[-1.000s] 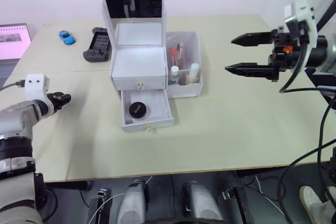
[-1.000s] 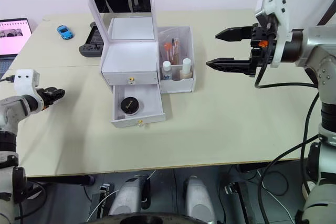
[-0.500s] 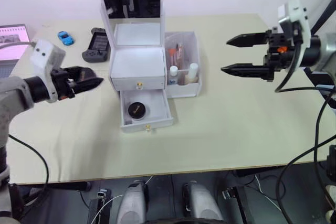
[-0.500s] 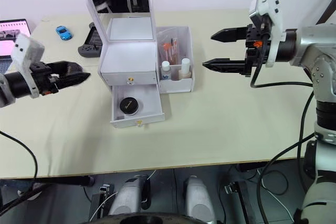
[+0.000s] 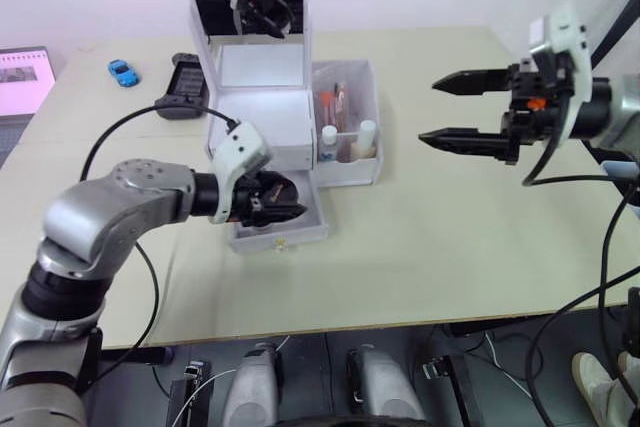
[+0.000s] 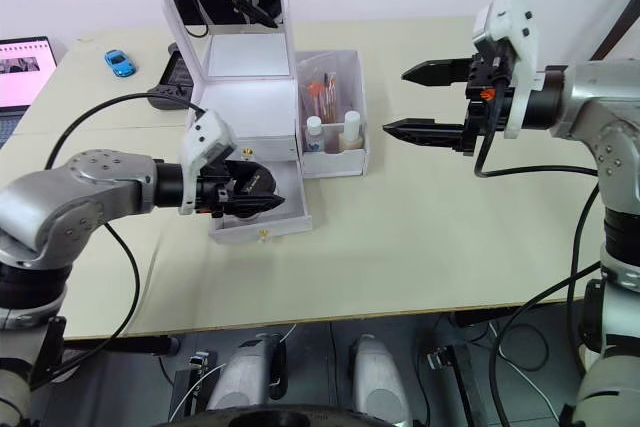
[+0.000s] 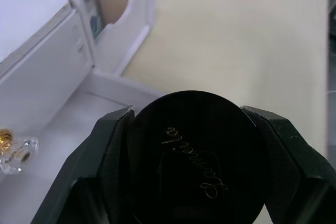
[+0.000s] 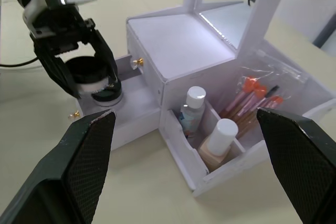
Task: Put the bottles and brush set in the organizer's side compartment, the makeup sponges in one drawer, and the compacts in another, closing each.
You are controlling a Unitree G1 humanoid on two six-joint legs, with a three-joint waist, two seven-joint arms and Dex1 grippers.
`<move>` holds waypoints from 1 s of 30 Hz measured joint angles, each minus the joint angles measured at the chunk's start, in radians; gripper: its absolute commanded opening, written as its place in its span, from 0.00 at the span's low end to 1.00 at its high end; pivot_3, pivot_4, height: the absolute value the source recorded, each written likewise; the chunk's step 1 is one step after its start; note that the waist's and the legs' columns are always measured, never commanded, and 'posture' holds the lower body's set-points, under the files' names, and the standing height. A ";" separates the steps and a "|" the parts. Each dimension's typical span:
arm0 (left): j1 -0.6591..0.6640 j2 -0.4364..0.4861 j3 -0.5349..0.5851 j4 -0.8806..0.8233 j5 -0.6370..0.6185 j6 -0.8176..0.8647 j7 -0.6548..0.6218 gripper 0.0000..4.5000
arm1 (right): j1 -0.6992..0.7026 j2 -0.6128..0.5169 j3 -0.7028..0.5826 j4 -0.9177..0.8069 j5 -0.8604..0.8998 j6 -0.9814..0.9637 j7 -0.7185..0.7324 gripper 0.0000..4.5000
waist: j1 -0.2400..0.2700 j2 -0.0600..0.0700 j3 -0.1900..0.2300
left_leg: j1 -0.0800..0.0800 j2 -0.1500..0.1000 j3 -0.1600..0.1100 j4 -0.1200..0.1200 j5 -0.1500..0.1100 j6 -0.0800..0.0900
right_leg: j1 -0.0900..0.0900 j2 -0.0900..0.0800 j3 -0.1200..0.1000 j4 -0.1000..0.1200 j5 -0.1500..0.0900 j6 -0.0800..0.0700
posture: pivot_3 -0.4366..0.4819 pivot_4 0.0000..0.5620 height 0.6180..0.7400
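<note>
The white organizer point(image 5: 262, 119) stands mid-table with its mirror lid up, its upper drawer closed and its lower drawer point(image 5: 303, 228) pulled out. My left gripper point(image 5: 283, 201) hovers over that drawer, shut on a black compact point(image 7: 197, 161) with a gold mark. A second compact point(image 8: 108, 95) lies in the drawer beneath it. In the side compartment point(image 5: 372, 87) stand the two bottles point(image 5: 331, 139) point(image 5: 368, 136) with the brush set point(image 5: 336, 107) behind them. My right gripper point(image 5: 428, 109) hangs open in the air, right of the organizer. The makeup sponges are out of view.
A black game controller point(image 5: 186, 85) and a blue toy car point(image 5: 123, 72) lie at the back left, with a laptop point(image 5: 25, 72) at the far left edge. Bare tabletop point(image 5: 450, 237) stretches in front of and to the right of the organizer.
My left gripper has swung right from the table's left side to above the open lower drawer. The right gripper has hardly moved.
</note>
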 measured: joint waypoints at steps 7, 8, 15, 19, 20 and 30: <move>-0.014 -0.052 -0.089 0.053 0.091 -0.050 0.001 0.60 | 0.033 -0.006 -0.025 -0.023 0.019 0.008 -0.023 1.00 | 0.002 0.000 0.000 | 0.000 0.000 0.000 0.000 0.000 0.000 | 0.000 0.001 0.001 0.000 0.000 0.000 | 0.48 0.27 1.00; -0.014 -0.058 -0.096 0.058 0.101 -0.056 0.001 0.60 | 0.034 -0.007 -0.030 -0.025 0.022 0.008 -0.026 1.00 | 0.002 0.000 0.000 | 0.000 0.000 0.000 0.001 0.000 0.000 | 0.000 0.001 0.001 0.000 0.000 0.000 | 0.48 0.27 1.00; -0.018 -0.112 -0.107 0.096 0.138 -0.070 0.003 0.83 | 0.053 -0.011 -0.045 -0.032 0.028 0.011 -0.053 1.00 | 0.002 0.000 0.000 | 0.000 0.001 0.000 0.001 0.000 0.000 | 0.000 0.001 0.001 0.000 0.000 0.000 | 0.48 0.27 1.00; -0.040 -0.122 -0.109 0.109 0.166 -0.078 0.006 0.99 | 0.052 -0.011 -0.045 -0.047 0.036 0.023 -0.065 1.00 | 0.002 0.000 0.000 | 0.000 0.001 0.000 0.001 0.000 0.000 | 0.000 0.001 0.001 0.000 0.000 0.000 | 0.48 0.27 1.00; -0.044 -0.128 -0.109 0.108 0.169 -0.079 0.007 0.99 | 0.052 -0.011 -0.045 -0.050 0.037 0.026 -0.069 1.00 | 0.003 0.000 0.000 | 0.000 0.001 0.000 0.001 0.000 0.000 | 0.000 0.001 0.001 0.000 0.000 0.000 | 0.48 0.27 1.00; -0.039 -0.141 -0.083 0.039 0.135 -0.028 0.000 0.99 | 0.052 -0.011 -0.042 -0.065 0.056 0.037 -0.074 1.00 | 0.001 0.000 0.000 | 0.000 0.001 0.000 0.001 0.000 0.000 | 0.000 0.001 0.001 0.000 0.000 0.000 | 0.48 0.27 1.00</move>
